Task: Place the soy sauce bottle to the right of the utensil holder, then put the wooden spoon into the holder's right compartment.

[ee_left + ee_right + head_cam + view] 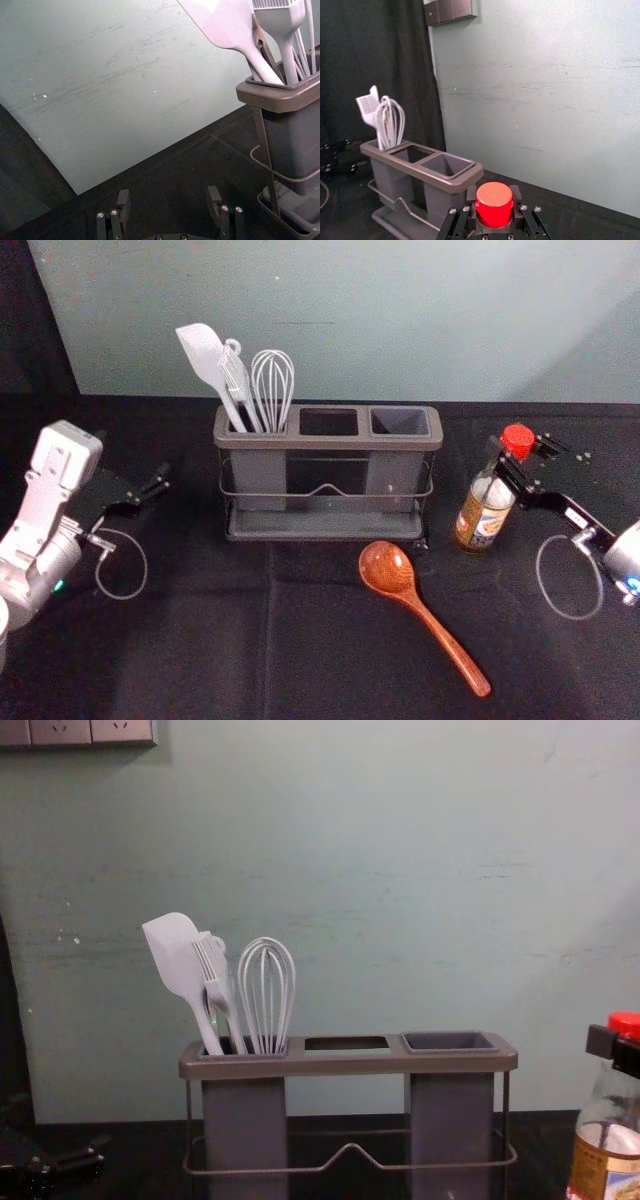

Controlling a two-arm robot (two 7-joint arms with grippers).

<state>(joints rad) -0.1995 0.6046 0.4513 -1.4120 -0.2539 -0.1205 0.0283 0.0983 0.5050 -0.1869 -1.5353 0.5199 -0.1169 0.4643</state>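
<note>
Wooden spoon lay nearest, low and right of centre in the head view, flat on the desk. Behind it, mid-frame, stood the utensil holder, right compartment empty. Toward the right edge I had the right hand clamped on the soy sauce bottle, right of the holder. Left hand, left side of frame, hung with fingers apart.
</note>
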